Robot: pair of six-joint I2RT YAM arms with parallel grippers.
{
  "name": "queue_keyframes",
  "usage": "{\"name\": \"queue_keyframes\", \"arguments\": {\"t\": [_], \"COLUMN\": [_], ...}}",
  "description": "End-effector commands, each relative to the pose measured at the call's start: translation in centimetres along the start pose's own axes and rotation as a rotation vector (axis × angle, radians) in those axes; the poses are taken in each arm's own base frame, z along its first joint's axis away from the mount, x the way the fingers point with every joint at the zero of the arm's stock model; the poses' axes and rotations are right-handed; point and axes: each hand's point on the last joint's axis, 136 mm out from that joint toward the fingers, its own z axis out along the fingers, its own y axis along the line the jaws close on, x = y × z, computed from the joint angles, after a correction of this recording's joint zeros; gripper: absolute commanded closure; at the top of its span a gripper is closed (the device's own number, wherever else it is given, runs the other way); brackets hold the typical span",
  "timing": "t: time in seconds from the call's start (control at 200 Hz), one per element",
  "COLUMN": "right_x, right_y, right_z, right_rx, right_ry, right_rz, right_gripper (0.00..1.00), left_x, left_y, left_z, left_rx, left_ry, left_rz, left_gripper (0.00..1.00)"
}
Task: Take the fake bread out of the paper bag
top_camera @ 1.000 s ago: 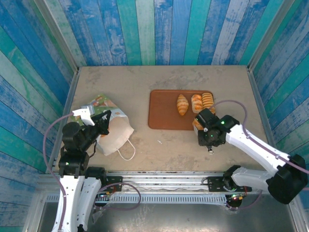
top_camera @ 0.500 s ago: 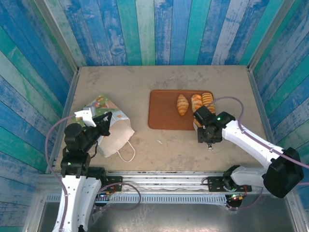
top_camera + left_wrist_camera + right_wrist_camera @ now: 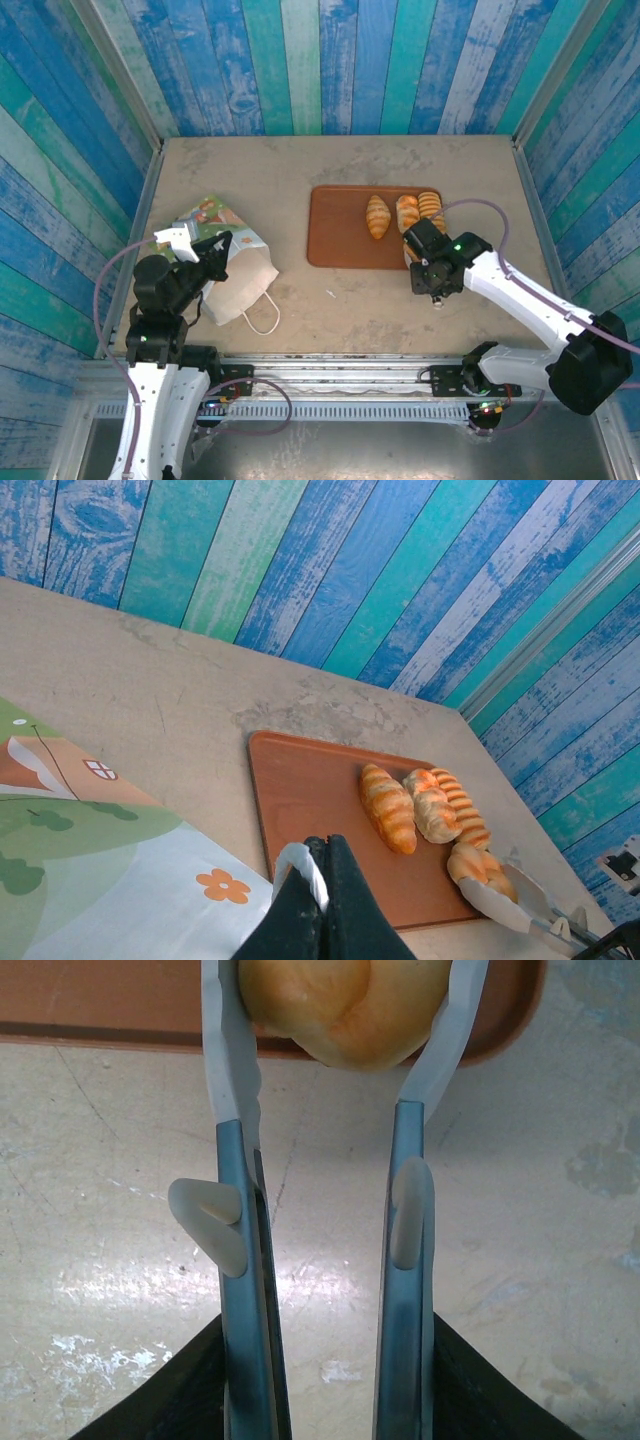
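The white paper bag [image 3: 238,278] lies on its side at the left, its green-and-orange print [image 3: 100,880] facing up. My left gripper [image 3: 327,845] is shut on one white loop handle [image 3: 298,865] of it. Three pieces of fake bread rest on the brown tray [image 3: 335,235]: a striped loaf [image 3: 387,807], a croissant [image 3: 432,805] and a ridged roll [image 3: 464,805]. A round golden bun [image 3: 345,1005] sits at the tray's near right corner between the white fingertips [image 3: 225,1050] of my right gripper [image 3: 345,1000], which touch it on both sides.
The bag's second loop handle [image 3: 264,315] lies loose on the table in front of the bag. Blue and green plank walls [image 3: 330,60] close in the table on three sides. Bare tabletop [image 3: 340,300] runs between bag and tray.
The right gripper shifted a little toward the tray's front edge; its jaws widened slightly around the bun. The left gripper holds the handle as before.
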Motion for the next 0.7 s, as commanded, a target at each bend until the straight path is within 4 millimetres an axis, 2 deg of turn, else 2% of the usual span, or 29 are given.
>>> {"name": "queue_keyframes", "arguments": {"t": [0.0,0.17,0.275,0.421,0.581,0.696], "right_x": [-1.0,-0.8,-0.8,-1.2,-1.9,-2.6], "right_y": [0.5,0.2,-0.4,-0.3,0.9,3.4], "right_z": [0.4,0.3,-0.6,-2.5,-5.4,-7.9], "right_rx": [-0.009,0.008,0.015,-0.029,-0.165,-0.365], "right_ry": [-0.022,-0.01,-0.033,-0.081,-0.17,-0.276], "right_rz": [-0.03,-0.016,0.005,0.009,-0.006,-0.04], "right_gripper": [0.52,0.43,0.39,0.39,0.42,0.46], "left_x": [-0.4,-0.3,-0.5,-0.5,-0.7,-0.9], "left_y": [-0.2,0.0,-0.1,-0.1,0.1,0.1], "left_z": [0.0,0.0,0.0,0.2,0.3,0.6], "left_rx": [0.01,0.004,0.003,0.003,-0.006,0.003], "left_ry": [-0.023,-0.024,-0.026,-0.021,-0.029,-0.035], "left_rz": [0.01,0.009,0.011,0.012,0.005,-0.006], "left_gripper": [1.0,1.0,1.0,1.0,1.0,1.0]}}
